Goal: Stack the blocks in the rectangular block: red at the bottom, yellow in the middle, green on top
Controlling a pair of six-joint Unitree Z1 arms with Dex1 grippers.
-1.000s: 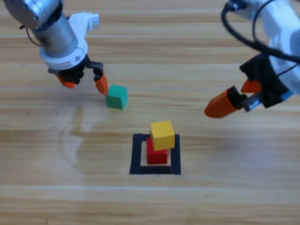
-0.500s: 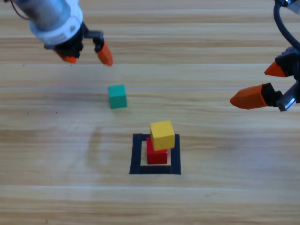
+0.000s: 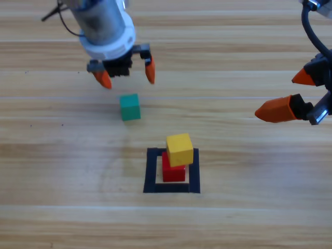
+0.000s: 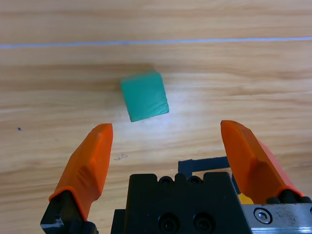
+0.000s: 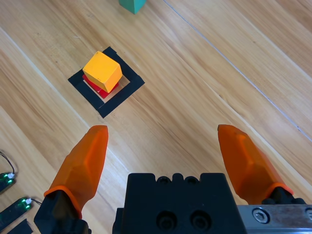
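Left claw (image 3: pixel 127 78) hovering above the bench (image 3: pixel 249 218), jaws spread wide, nothing between them. Green cube (image 3: pixel 129 107) just below it in the high view, flat on the wood, apart from both orange tips. Through the left wrist view, same cube (image 4: pixel 145 96) sitting ahead of the open jaws, a shade left of their centre line and turned a little off square to them. Judged the crux of the pickup: a short advance and drop, perhaps a slight wrist turn to meet flat faces.

Over in the black square outline (image 3: pixel 151 171), red cube (image 3: pixel 174 170) down inside, yellow cube (image 3: pixel 180 149) on top, shifted a bit off the red one's centre. Two levels done, green left to go.

Right claw (image 3: pixel 296 93) parked out at the right edge, jaws apart and empty, well clear of the stack. Left arm plainly the nearer to green.
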